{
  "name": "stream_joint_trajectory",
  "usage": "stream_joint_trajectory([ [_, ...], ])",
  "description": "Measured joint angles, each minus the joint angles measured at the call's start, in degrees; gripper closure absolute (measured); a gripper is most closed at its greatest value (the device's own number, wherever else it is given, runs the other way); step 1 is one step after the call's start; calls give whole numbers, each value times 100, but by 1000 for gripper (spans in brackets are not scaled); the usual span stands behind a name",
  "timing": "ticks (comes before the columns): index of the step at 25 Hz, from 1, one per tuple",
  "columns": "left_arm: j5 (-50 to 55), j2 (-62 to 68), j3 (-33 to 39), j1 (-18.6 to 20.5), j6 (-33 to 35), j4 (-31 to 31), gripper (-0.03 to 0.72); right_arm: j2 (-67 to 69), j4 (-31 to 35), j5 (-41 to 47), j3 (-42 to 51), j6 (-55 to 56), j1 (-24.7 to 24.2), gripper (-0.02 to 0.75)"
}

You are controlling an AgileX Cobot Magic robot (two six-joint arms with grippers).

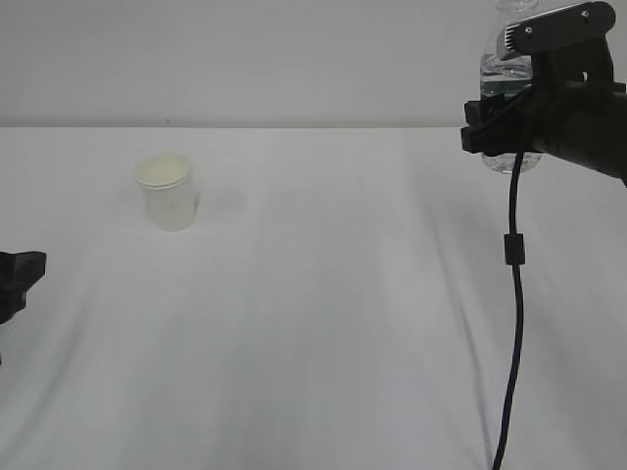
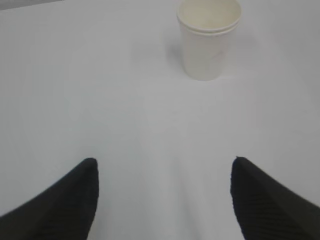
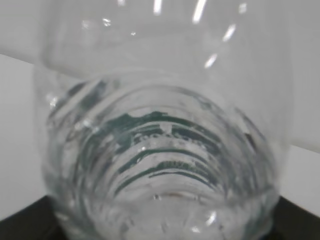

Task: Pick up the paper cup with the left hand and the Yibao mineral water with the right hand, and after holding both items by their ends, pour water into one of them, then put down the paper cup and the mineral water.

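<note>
- A white cloth-covered table [image 1: 323, 323] filled the scene, creased in soft folds, with a plain pale wall [image 1: 245, 59] behind it.
- No writing could be read; on the clear ribbed plastic bottle of Yibao mineral water [image 1: 505, 83] only a dark green label band showed, its print too blurred to make out in the right wrist view.
- The bulky black right hand with its flat grey screwed plate [image 1: 534, 93] was clamped on the bottle, holding it upright and well above the table at the far right; a thin black cable [image 1: 513, 294] hung down from it.
- Clear water [image 3: 160, 200] was seen inside the bottle.
- The small cream paper cup with rolled rim [image 1: 168, 191] stood upright on the table, left of centre.
- The black wedge-fingered left hand [image 2: 165, 200] was spread wide and empty, low at the left edge, the cup well apart ahead of it.
</note>
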Motion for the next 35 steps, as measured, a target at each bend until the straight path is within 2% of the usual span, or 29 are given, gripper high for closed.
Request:
stream_joint_trajectory([
  [7, -752, 673, 0, -378, 0, 42, 98, 0, 0, 37, 0, 0, 0, 249],
  [12, -1462, 1127, -11, -450, -145, 102, 98, 0, 0, 123, 0, 0, 0, 249],
  [24, -2999, 2185, -24, -450, -1395, 967, 98, 0, 0, 290, 0, 0, 0, 249],
  [35, -3779, 2679, -37, -450, -2093, 1314, 98, 0, 0, 294, 0, 0, 0, 249],
])
